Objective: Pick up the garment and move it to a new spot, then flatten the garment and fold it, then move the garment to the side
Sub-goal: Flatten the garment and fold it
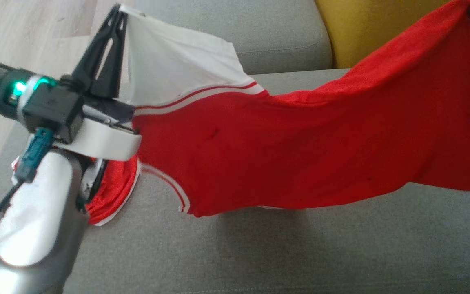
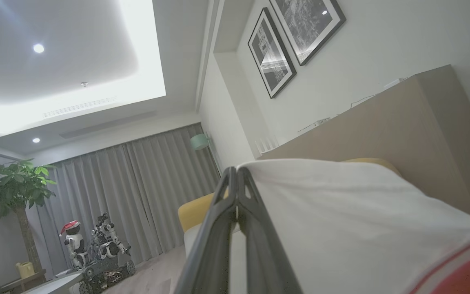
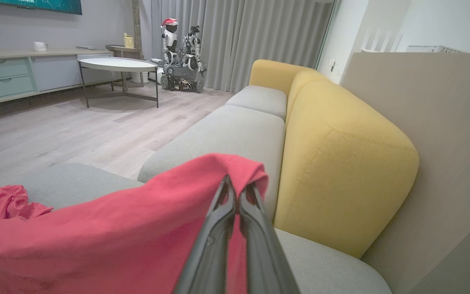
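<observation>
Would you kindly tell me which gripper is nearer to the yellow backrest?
Right. The right gripper, shut on the garment at its red end, is close beside the yellow backrest; the left gripper, shut on its white part, is across the sofa from it.

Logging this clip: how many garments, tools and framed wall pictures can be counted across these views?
garments: 2
tools: 2 (left tool, right tool, each shut on the garment)
framed pictures: 2
Total: 6
</observation>
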Tool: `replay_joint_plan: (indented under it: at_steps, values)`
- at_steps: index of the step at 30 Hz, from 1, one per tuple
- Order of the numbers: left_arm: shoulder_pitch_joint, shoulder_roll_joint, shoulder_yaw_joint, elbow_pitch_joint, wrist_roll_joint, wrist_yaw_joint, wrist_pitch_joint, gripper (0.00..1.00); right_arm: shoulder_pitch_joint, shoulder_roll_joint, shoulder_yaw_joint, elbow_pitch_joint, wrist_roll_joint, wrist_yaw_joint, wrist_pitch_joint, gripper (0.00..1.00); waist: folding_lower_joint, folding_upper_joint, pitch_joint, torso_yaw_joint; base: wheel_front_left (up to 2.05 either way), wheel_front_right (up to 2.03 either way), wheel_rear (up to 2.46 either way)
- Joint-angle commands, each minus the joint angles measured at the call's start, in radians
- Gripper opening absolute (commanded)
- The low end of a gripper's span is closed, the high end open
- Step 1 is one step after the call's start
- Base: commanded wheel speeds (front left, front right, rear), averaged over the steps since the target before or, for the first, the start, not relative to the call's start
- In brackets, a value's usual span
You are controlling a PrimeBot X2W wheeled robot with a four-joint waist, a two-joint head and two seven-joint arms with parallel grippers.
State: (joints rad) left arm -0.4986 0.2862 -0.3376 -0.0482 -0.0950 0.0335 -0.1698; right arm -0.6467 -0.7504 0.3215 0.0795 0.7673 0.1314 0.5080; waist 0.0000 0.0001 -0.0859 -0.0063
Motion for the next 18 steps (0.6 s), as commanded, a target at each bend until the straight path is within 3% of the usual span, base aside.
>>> replay_joint_plan:
  at_steps: [1, 6, 11, 18]
  values:
    - [-0.068, 0.041, 0.054, -0.045, 0.004, -0.005, 0.017, 0.00, 0.010, -0.031, -0.018, -0.039, 0.010, -0.001, 0.017, 0.00, 0.0000, -0.0001, 0.001, -0.004, 0.00, 0.00, 0.00]
    - [-0.089, 0.062, 0.065, -0.105, -0.015, -0.016, 0.102, 0.00, 0.051, -0.006, -0.100, -0.092, 0.048, -0.001, 0.099, 0.00, 0.0000, -0.0001, 0.012, -0.017, 0.00, 0.00, 0.00]
    - [-0.165, 0.063, 0.059, -0.040, -0.057, -0.059, 0.164, 0.00, 0.033, 0.063, -0.142, -0.080, 0.052, -0.001, 0.147, 0.00, 0.0000, -0.0001, 0.066, -0.033, 0.00, 0.00, 0.00]
    - [-0.472, 0.058, 0.088, 0.182, -0.106, -0.113, 0.156, 0.00, -0.238, 0.200, -0.118, 0.037, -0.024, -0.001, 0.111, 0.00, 0.0000, -0.0001, 0.273, -0.052, 0.00, 0.00, 0.00]
